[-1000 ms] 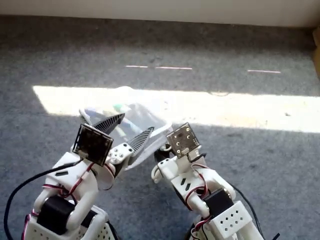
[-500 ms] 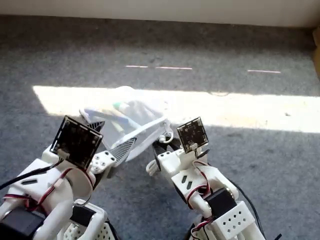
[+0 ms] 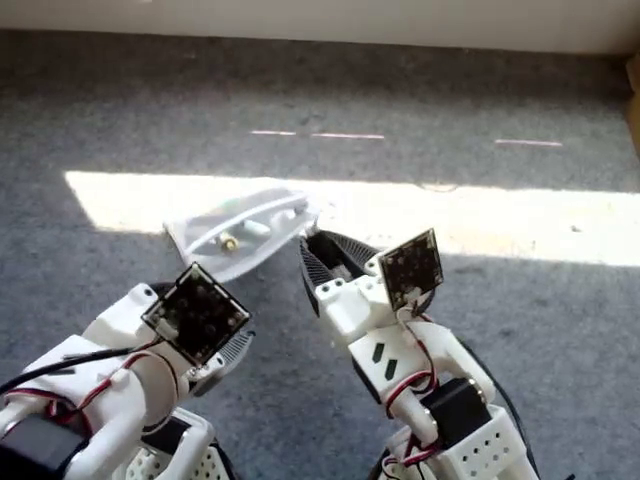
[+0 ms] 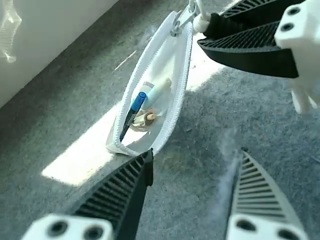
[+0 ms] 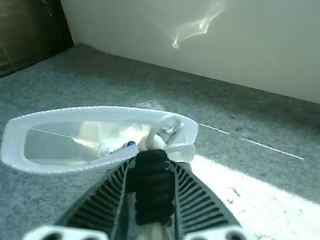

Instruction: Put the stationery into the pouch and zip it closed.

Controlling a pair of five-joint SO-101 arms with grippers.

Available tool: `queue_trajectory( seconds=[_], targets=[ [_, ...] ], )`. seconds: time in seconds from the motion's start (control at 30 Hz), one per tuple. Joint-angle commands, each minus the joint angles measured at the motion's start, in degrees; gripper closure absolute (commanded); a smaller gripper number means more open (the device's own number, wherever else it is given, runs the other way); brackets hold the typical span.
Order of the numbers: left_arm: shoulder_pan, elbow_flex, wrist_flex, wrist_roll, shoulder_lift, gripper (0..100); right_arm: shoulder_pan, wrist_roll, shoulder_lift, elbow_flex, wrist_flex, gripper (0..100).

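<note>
Closing the zip looks to be the step in hand. The stationery [image 4: 134, 107] already lies inside the pouch [image 3: 235, 232], and the right gripper [image 5: 152, 161] has its jaws pressed together on the zip pull [image 5: 150, 143] at one end of the opening. The zip's mouth gapes along almost its whole length, so little or none of the closing is done. The next move probably calls for drawing the pull steadily along the teeth toward the far end. The other end of the pouch would need holding still, or the light pouch may simply move along with the pull.

The left gripper [image 4: 196, 157] hovers just short of that free end, its jaws spread wide and holding nothing, well placed to hold it.

The pouch is a pale, see-through, soft-sided bag with a white zip. It is held up by its zip-pull end over the grey carpet, left of the carpet's middle and within the sunlit strip. Through the open mouth a blue pen and a few pale, stubby items can be seen bunched together.
</note>
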Motion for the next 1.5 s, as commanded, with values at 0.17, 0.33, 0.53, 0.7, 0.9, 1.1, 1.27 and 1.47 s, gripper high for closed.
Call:
queue_trajectory(
  seconds=[0.17,0.33,0.53,0.7,0.9,1.1,1.27,1.47],
  targets=[
    [-10.5,11.7,-6.7,-1.6,0.7,75,-3.8,1.2,-1.3,-4.5,4.9,99.3],
    [-18.6,17.2,-14.1,-5.3,0.5,75,-5.1,1.2,-1.3,-7.9,10.4,99.3],
    [-24.6,23.4,-27.0,-3.6,0.9,76,-10.0,4.3,-1.4,-9.6,20.6,99.3],
    [-25.0,27.2,-38.4,2.6,0.9,81,-15.4,6.8,-1.4,-9.6,26.2,99.3],
    [-22.7,32.5,-51.3,9.5,0.9,81,-18.7,6.9,-1.4,-9.1,31.6,99.3],
    [-12.2,34.9,-56.4,14.2,0.9,81,-23.6,6.9,-1.4,-9.1,34.0,99.3],
    [-3.7,34.5,-56.4,14.9,0.6,81,-23.5,6.9,-1.4,-8.9,34.6,99.3],
    [0.5,34.9,-56.4,14.9,0.9,81,-22.5,6.9,-1.4,-8.9,35.1,99.3]
  ],
)
